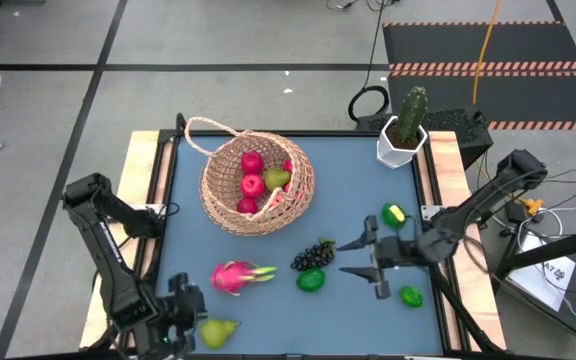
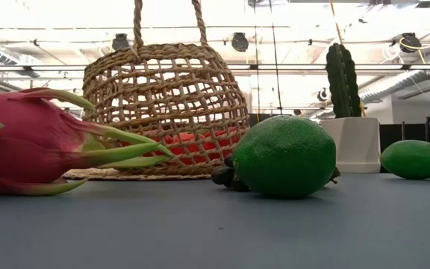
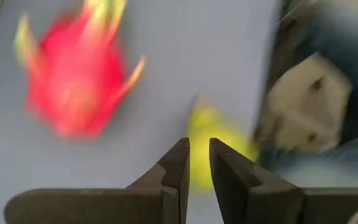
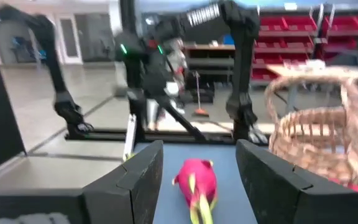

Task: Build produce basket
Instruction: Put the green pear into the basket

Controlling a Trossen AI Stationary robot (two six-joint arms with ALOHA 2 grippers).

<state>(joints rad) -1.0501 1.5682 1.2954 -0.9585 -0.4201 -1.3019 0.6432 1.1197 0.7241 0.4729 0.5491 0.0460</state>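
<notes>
The tan wicker basket (image 1: 258, 183) stands on the blue mat at its far middle. It holds red round fruits and a pear. On the mat lie the pink dragon fruit (image 1: 236, 276), the dark grape bunch (image 1: 313, 254), two green limes (image 1: 311, 281) (image 1: 410, 296), a yellow-green fruit (image 1: 395, 214) and a yellow pear (image 1: 218, 331). My left gripper (image 1: 183, 315) hovers at the near left edge beside the pear (image 3: 207, 134), fingers shut. My right gripper (image 1: 353, 257) is open just right of the grapes and points left toward the dragon fruit (image 4: 194, 180).
A green cactus in a white pot (image 1: 405, 135) stands at the mat's far right corner. Wooden table edges (image 1: 143, 200) frame the mat on the left and right. Bare mat lies between the basket and the near fruits.
</notes>
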